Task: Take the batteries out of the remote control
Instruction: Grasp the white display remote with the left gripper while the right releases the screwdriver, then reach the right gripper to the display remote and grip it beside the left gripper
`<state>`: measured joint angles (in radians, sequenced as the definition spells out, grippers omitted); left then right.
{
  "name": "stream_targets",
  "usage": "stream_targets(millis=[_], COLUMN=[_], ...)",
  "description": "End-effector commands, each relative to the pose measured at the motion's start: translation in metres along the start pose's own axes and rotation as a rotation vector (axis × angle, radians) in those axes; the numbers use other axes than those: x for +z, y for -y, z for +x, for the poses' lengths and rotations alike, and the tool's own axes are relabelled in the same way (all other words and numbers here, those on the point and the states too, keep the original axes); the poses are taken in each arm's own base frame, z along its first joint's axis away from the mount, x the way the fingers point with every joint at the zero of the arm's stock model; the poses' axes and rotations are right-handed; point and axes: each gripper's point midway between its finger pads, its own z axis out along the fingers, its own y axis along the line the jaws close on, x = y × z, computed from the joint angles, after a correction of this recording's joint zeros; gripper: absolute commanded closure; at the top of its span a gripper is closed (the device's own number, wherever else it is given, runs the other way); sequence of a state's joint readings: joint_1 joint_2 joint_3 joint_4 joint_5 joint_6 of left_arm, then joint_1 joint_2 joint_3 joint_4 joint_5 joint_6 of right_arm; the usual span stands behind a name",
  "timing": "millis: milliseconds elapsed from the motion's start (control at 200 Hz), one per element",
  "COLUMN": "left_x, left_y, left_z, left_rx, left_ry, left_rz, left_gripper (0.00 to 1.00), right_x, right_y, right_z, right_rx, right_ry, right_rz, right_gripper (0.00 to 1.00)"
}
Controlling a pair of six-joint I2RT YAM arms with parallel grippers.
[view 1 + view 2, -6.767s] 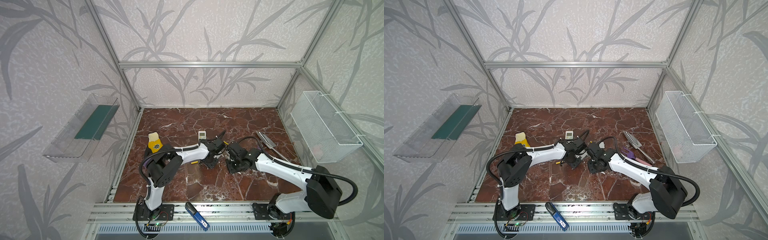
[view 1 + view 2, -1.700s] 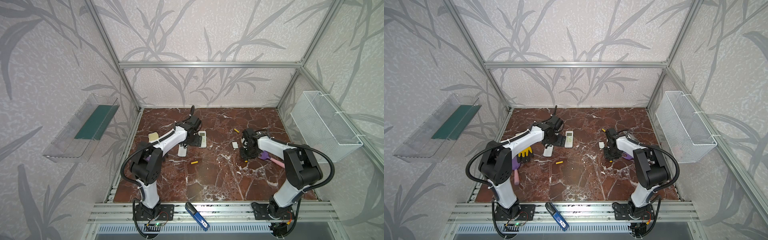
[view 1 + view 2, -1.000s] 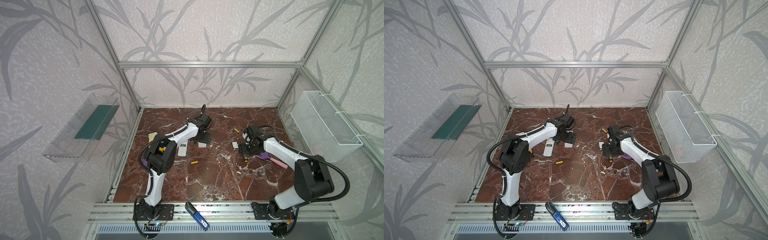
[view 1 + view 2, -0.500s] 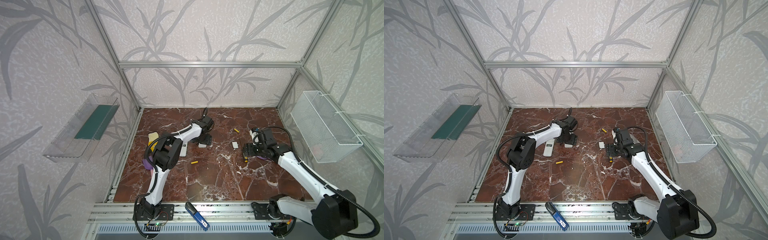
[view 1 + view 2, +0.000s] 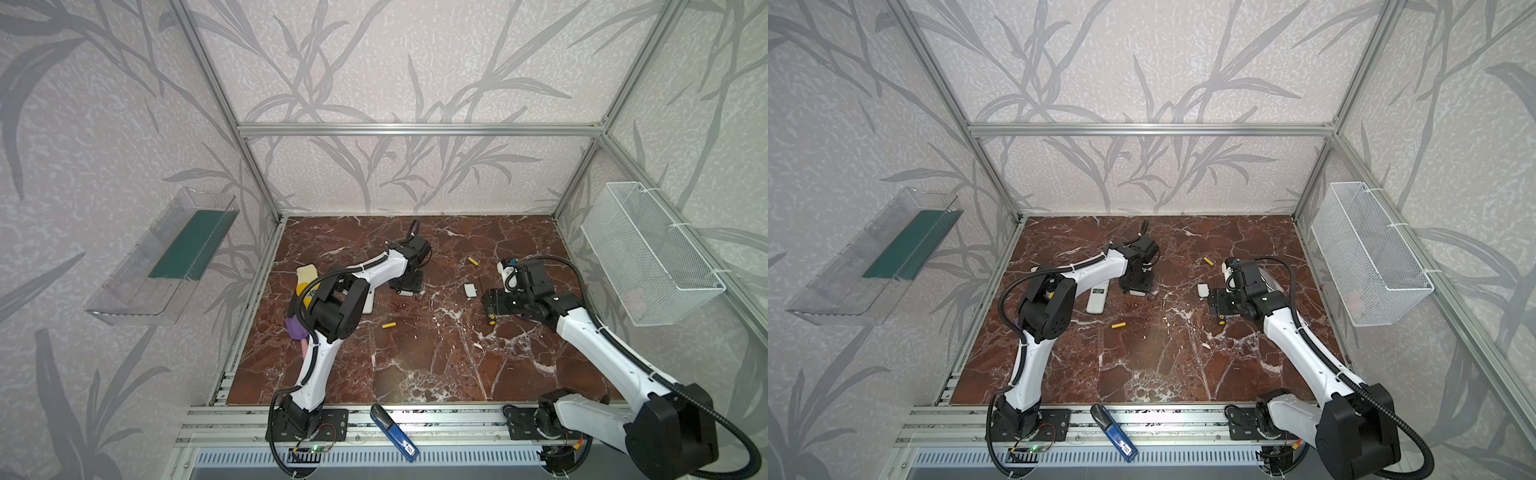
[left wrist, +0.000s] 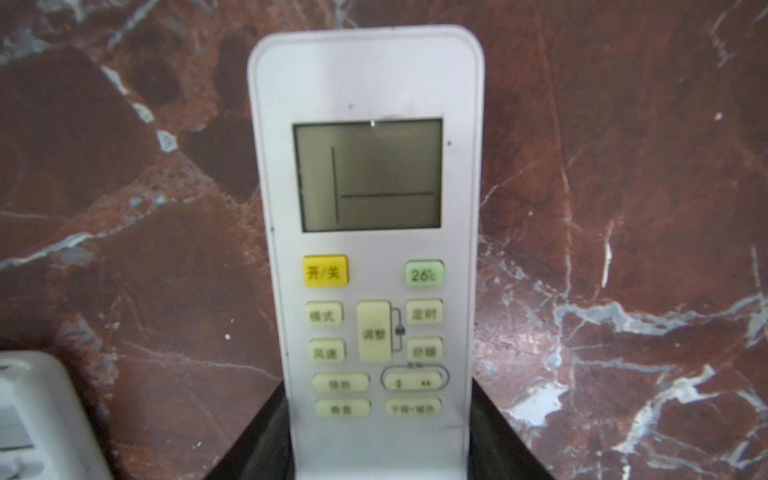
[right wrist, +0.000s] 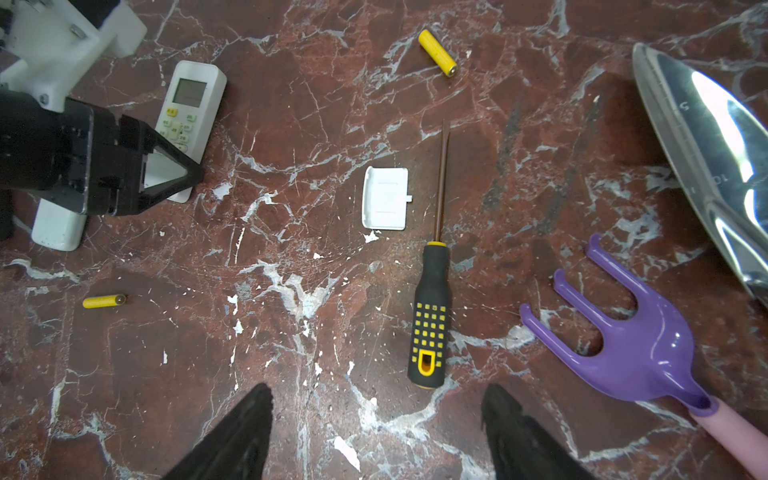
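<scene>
Right wrist view gives us the clearest look at the batteries: a rear yellow battery point(image 7: 437, 53) and a front yellow battery point(image 7: 104, 301), both lying loose on the marble table point(image 7: 174, 374), well apart. In both top views they are only tiny yellow dashes, the rear one between the two arms and the front one nearer the front rail.

We see the white remote point(image 6: 365, 249) face up in the left wrist view. Its back is turned to the table, so the battery bay is hidden, and its lower end is cut off by the frame. The left gripper point(image 7: 178, 174) pinches that lower end, with dark fingers point(image 6: 494, 440) flush against both long edges. In the top views the gripper covers nearly all of this remote.

A second remote point(image 5: 1098, 300) lies just beside it, partly behind the left arm.

The right gripper point(image 7: 376, 419) hangs spread and empty above the screwdriver point(image 7: 430, 316). A white battery cover point(image 7: 384, 197) lies just beside the screwdriver's shaft. A purple hand rake point(image 7: 636, 345) and a steel trowel point(image 7: 706, 145) both run out of frame.
</scene>
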<state>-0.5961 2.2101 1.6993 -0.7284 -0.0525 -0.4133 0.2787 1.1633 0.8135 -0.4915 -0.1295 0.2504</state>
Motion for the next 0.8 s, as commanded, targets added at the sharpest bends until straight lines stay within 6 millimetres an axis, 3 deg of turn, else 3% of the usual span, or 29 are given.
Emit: stream_targets(millis=[0, 230, 385, 635, 795], left_x=[-0.006, -0.038, -0.067, -0.101, -0.122], left_y=[-0.004, 0.006, 0.02, 0.059, 0.078], left_z=[0.008, 0.005, 0.01, 0.043, 0.06], left_rx=[-0.001, 0.014, -0.004, 0.008, 0.025], left_ry=[-0.005, 0.094, 0.182, 0.269, 0.302], left_rz=[-0.017, 0.078, 0.202, 0.458, 0.567], left_gripper=[0.56, 0.61, 0.62, 0.62, 0.63], right_x=[0.007, 0.015, 0.016, 0.024, 0.032], right_y=[-0.01, -0.027, -0.05, -0.097, -0.118], right_z=[-0.003, -0.003, -0.006, -0.014, -0.016], right_rx=[0.027, 0.048, 0.051, 0.063, 0.056], right_ry=[0.008, -0.008, 0.014, 0.061, 0.061], right_rz=[-0.064, -0.127, -0.189, -0.337, -0.383], right_gripper=[0.23, 0.24, 0.26, 0.32, 0.34])
